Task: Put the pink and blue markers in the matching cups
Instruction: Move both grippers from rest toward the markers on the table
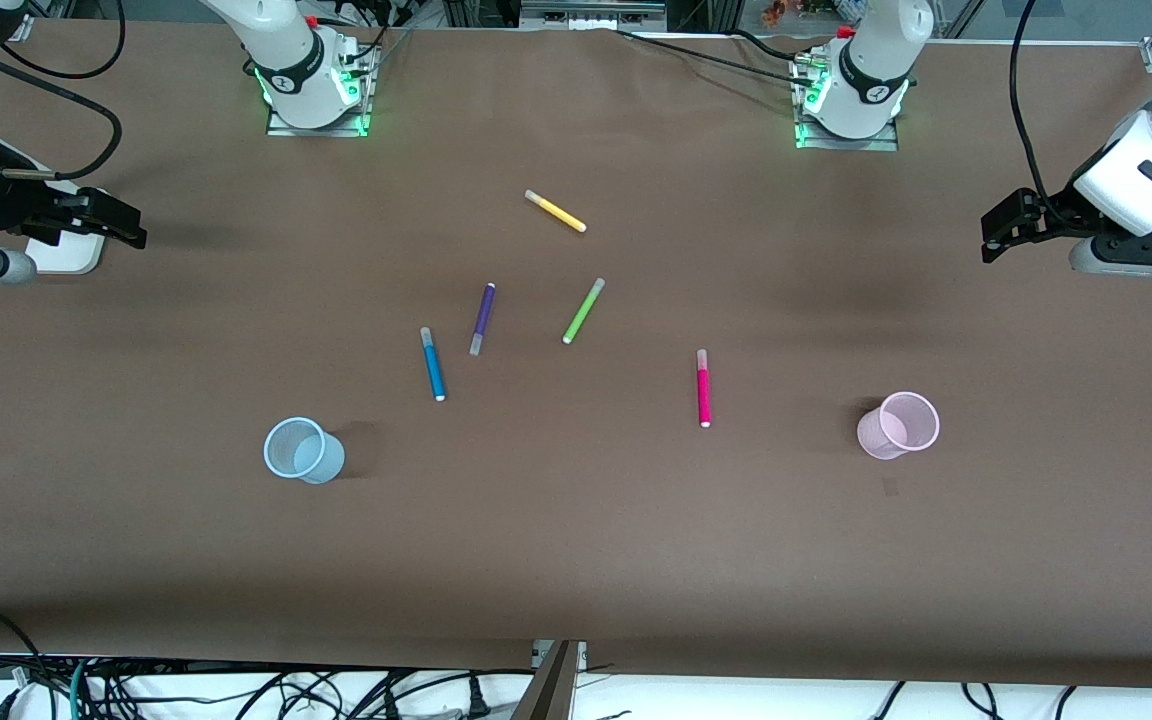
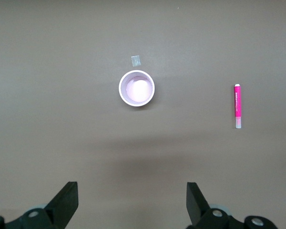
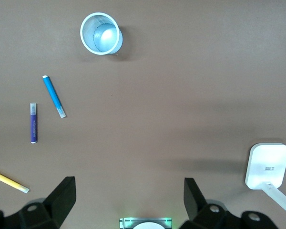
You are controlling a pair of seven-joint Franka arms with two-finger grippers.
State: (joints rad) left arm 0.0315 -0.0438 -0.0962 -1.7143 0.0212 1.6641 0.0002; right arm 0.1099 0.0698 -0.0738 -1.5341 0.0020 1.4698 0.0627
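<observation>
Progress: nothing is done yet, as I judge it; both cups are standing empty and both task markers are lying flat on the brown table [image 1: 576,560].
Pink marker: the slim magenta-pink felt-tip pen with a pale cap [image 1: 704,388] is lying near the middle, well apart from its cup.
Pink cup: the small translucent light pink plastic cup [image 1: 898,425] is standing upright toward the left arm's end.
Blue marker: the slim mid-blue pen with a pale cap [image 1: 433,364] is lying beside the purple marker [image 1: 482,318].
Blue cup: the small translucent light blue plastic cup [image 1: 303,450] is standing nearer to the front camera than the blue marker.
Left gripper [image 2: 132,202]: it is waiting over its table end, fingers spread wide, holding nothing.
Right gripper [image 3: 129,200]: it is hovering over its own end, fingers also spread, empty.
Remaining: both pick-ups and both drops are still waiting.
Distractors: the green marker [image 1: 583,311] and yellow marker [image 1: 556,211] are lying farther from the front camera.
</observation>
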